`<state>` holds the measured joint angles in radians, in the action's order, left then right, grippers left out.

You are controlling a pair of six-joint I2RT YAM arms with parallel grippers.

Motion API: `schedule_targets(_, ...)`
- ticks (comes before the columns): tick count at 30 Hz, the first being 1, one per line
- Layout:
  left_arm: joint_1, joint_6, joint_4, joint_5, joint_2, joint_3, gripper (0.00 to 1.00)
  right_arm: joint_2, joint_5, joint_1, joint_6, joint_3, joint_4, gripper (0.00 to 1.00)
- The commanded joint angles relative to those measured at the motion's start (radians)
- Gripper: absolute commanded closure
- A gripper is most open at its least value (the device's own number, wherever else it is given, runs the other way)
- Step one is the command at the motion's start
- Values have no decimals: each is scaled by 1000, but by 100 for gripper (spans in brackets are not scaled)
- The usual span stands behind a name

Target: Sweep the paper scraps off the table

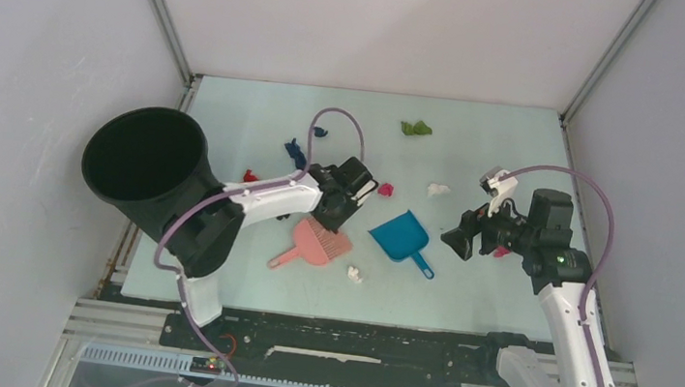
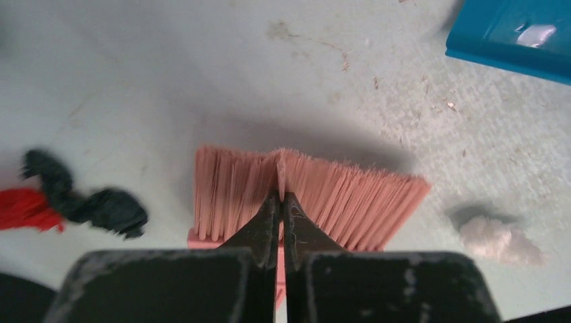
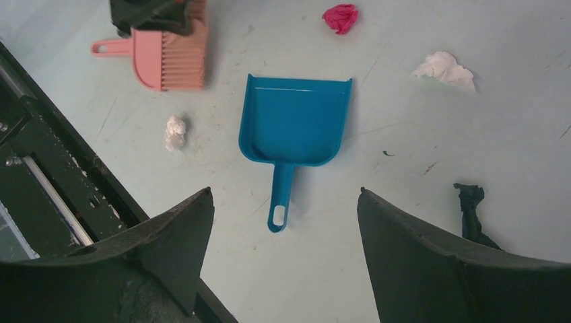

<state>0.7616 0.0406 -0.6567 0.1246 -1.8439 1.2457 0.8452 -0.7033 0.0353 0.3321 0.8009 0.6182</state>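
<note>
Top view: table [image 1: 213, 266] pale mint, black rail [image 1: 352, 336] along its 6 o'clock edge. Paper scraps [image 1: 415, 128] lay scattered on the bare surface. Blue dustpan [image 1: 400, 235] sat abt mid-table, mouth toward 11 o'clock, handle toward 5. Pink brush [image 1: 313, 244] lay flat just beside it at 9 o'clock, handle pointing to 8.

From the dustpan:
- green scrap [image 1: 415, 128] at 12 o'clock, well apart, near the far edge
- magenta scrap [image 1: 385, 190] at 11, near
- white scrap [image 1: 436, 190] at 1, near
- second white scrap [image 1: 354, 274] at 7, near
- dark blue scraps [image 1: 296, 154] at 10, further off
- red scrap [image 1: 250, 176] at 9, by the black bin [image 1: 143, 156] at the table's 9 o'clock edge

L wrist view: red scrap touched a black scrap [image 2: 87, 198].

L gripper [image 1: 337, 210] was down on the brush's bristle end. L wrist cam showed the jaws nearly together, pinching a thin raised ridge of bristles, w/ a pink sliver in the slit.

R gripper [image 1: 460, 241] hovered at 3 o'clock of the dustpan, apart from it, jaws spread wide, nothing between them. Its cam looked down on the dustpan handle, w/ another black scrap [image 3: 470, 202] at the handle's 3 o'clock.
</note>
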Motion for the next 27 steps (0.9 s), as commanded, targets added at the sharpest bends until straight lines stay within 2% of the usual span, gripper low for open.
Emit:
schedule_targets(1,4,-10,-36,106,205,29,100,-17,-19,6,-5,21,-5,14)
schedule_targets(5,2,64,-45,225,346,71,100,-7,-55,6,-19,25,-4,14)
schedule_targets(9,1,179,-8,244,492,143,100,-16,-146,6,-23,105,70,12)
schedule_targets(14,2,375,67,267,603,242,100,-33,-191,18,-119,147,26,1)
schedule_targets(20,1,660,264,240,729,137,100,-11,-322,34,-323,155,-197,0)
schedule_targets(22,0,755,301,201,744,113,100,19,-370,49,-385,215,-224,0)
schedule_targets(27,-1,899,387,117,755,58,100,54,-473,133,-479,265,-328,1)
